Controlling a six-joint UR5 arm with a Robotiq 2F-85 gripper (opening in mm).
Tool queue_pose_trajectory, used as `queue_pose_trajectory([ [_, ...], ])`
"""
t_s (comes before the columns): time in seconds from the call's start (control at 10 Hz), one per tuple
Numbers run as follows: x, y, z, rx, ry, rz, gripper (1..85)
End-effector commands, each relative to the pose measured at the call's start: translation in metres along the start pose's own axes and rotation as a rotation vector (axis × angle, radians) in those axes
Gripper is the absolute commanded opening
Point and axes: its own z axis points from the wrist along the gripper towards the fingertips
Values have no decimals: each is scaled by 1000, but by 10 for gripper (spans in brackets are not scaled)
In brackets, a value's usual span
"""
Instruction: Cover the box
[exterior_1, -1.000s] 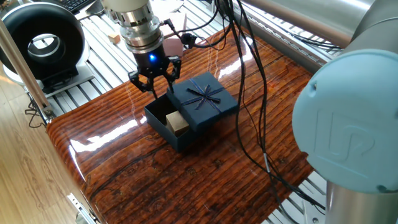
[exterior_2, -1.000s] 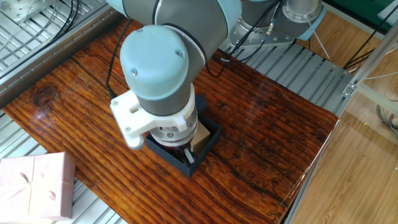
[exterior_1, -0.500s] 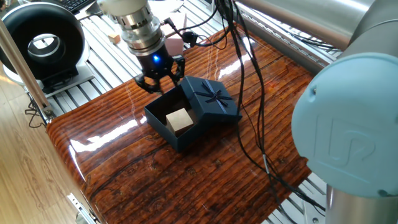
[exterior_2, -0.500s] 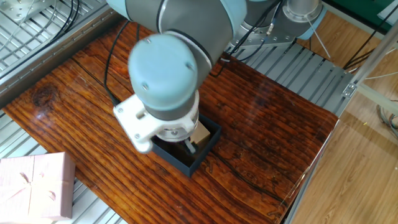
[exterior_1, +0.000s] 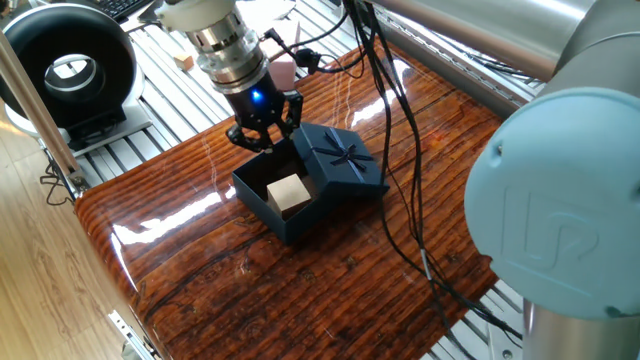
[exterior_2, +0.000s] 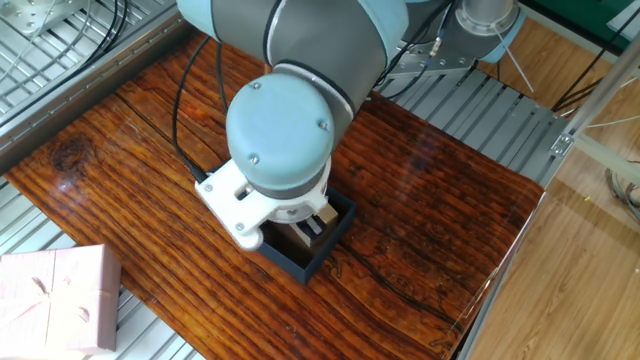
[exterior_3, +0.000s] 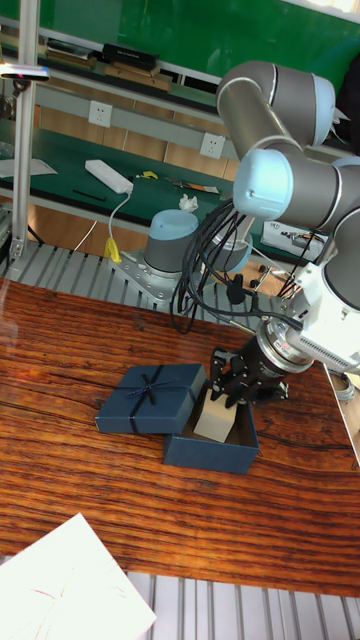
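Note:
The box (exterior_1: 272, 212), a navy square base, sits open on the wooden table (exterior_1: 230, 290) with a tan block (exterior_1: 288, 193) inside it. Its rim shows in the other fixed view as the box (exterior_2: 322, 258), and in the tall view as the box (exterior_3: 212, 448). A navy lid with a bow (exterior_1: 340, 160) lies tilted against the box's right side, covering only that edge; in the tall view the lid (exterior_3: 150, 398) lies left of the box. My gripper (exterior_1: 264, 130) hovers open just over the box's back rim, holding nothing. In the tall view the gripper (exterior_3: 240, 388) hangs above the block (exterior_3: 216, 418).
A pale pink box (exterior_2: 58, 300) sits off the table's corner. Black cables (exterior_1: 400, 150) hang to the right of the lid. A black round device (exterior_1: 65, 65) stands on the slatted frame at the left. The arm's wrist hides the gripper in the other fixed view.
The lid has slid sideways off the box, leaving the tan block fully exposed. My gripper has shifted slightly toward the box's back rim and stayed open.

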Motion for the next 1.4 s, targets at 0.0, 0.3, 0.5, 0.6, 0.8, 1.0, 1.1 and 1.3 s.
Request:
queue_pose_trajectory([
  [0.0,-10,-1,1,-7,-44,-108,507],
  [0.3,-5,-26,6,84,-19,-194,577],
  [0.5,-2,-35,16,104,-14,-210,577],
  [0.6,-2,-38,21,107,-19,-212,577],
  [0.8,3,-45,31,113,-19,-208,577],
  [1.0,1,-46,40,94,-36,-196,580],
  [1.1,-2,-46,43,85,-46,-191,580],
  [1.3,-6,-44,48,60,-63,-182,590],
])
